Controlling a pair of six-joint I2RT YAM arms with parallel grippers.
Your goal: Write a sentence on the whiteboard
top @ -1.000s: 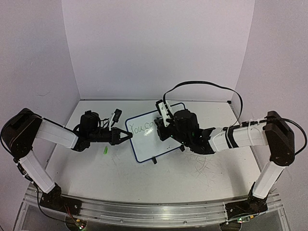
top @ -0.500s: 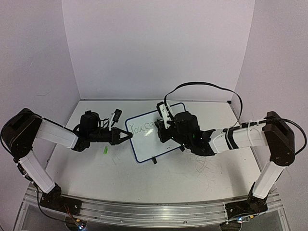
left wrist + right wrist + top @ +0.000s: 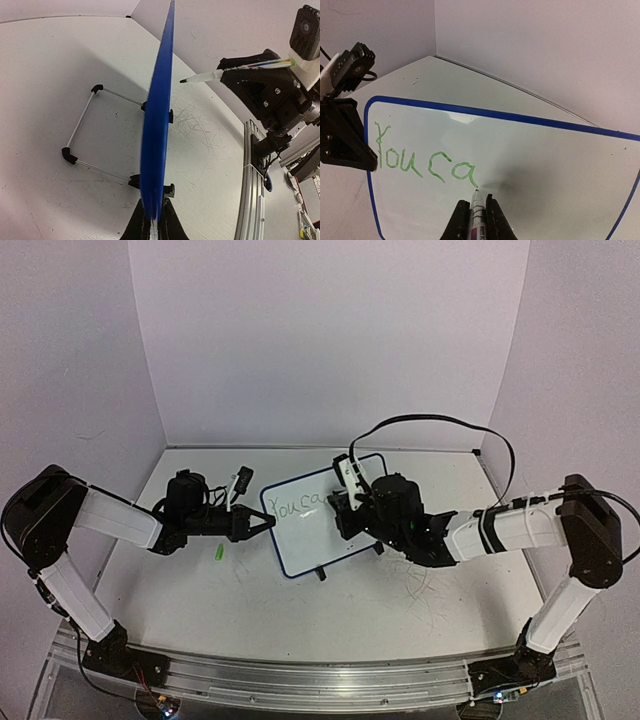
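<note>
The whiteboard [image 3: 535,150] looks light, stiff; left claw [image 3: 153,224] pinches its rim, a sound hold. Right claw [image 3: 477,220] clamps a marker [image 3: 476,204].

My left arm [image 3: 112,519] and right arm [image 3: 512,528] wear smooth white shells between bulky matte-black joints — wrists black too. A thin black cable [image 3: 430,418] loops above my right wrist; small silver screws [image 3: 265,103] dot my right gripper [image 3: 227,75] — angular black housing.
</note>
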